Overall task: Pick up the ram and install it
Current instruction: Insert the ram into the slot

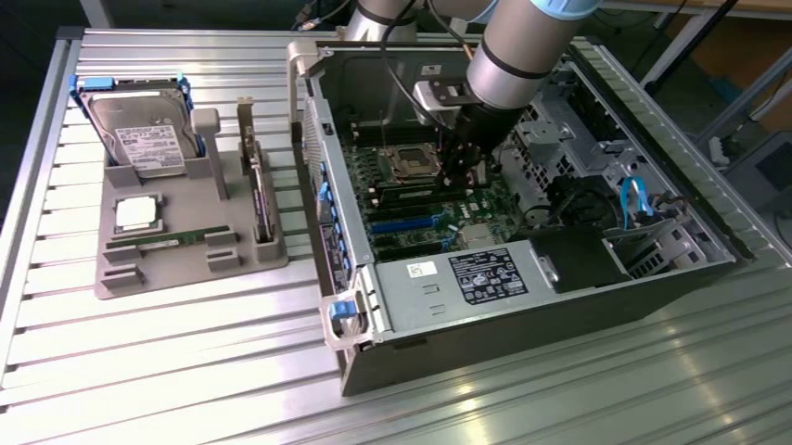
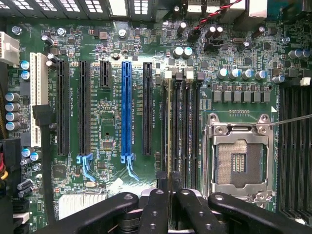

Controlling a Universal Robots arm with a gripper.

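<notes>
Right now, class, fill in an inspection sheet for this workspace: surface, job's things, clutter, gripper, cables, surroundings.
Surface: ribbed silver metal table, bearing a grey moulded parts tray and an open black computer case.
Job's things: thin green ram stick, edge-on at a memory slot beside the empty processor socket; second like stick lying in the tray.
Clutter: silver hard drive, square silver processor chip, upright expansion card, all in the tray.
Gripper: black gripper, inside the case, shut on the ram stick.
Cables: blue cable in the case; red-and-black twisted wire by the board's edge.
Surroundings: metal frame legs beyond the table.
</notes>
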